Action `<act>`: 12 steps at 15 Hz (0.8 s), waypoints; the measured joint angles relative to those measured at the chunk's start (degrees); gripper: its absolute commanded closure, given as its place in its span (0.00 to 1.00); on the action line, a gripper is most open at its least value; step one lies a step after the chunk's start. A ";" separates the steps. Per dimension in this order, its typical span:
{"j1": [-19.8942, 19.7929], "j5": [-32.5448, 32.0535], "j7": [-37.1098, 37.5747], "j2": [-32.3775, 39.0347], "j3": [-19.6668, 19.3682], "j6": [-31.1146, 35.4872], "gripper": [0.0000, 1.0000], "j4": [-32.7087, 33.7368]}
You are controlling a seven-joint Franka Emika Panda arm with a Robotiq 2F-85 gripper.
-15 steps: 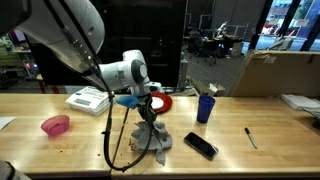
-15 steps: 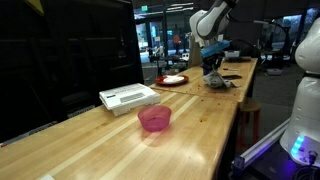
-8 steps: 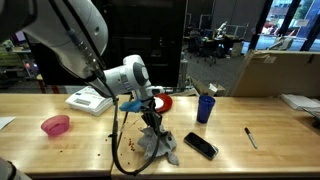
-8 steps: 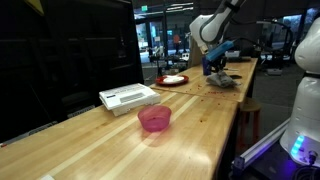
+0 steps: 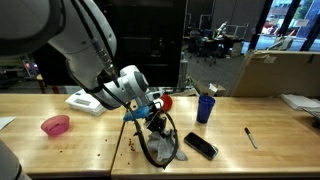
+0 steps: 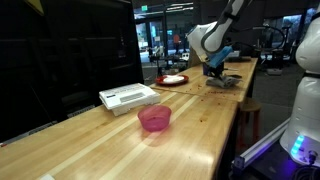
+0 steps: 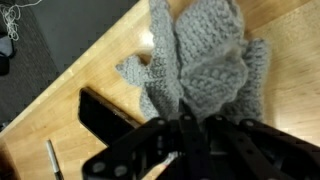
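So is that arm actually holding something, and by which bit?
Yes: the tool pinches a grey knitted cloth by a bunched-up fold near its middle; the cloth's lower edges lie on the wooden table.

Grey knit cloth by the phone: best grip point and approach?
Probably pinch the raised, bunched fold at the middle of the grey knit cloth, coming straight down from above. It lies limp and crumpled on the table, so its flat edges offer nothing, and the phone crowds one side.
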 measured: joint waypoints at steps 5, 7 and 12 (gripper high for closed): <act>2.79 4.67 -0.20 1.21 0.47 -0.01 0.98 -1.12; 3.76 6.30 -1.17 1.28 0.78 -0.14 0.98 -1.70; 4.97 6.77 -4.19 1.37 1.27 -0.84 0.98 -2.37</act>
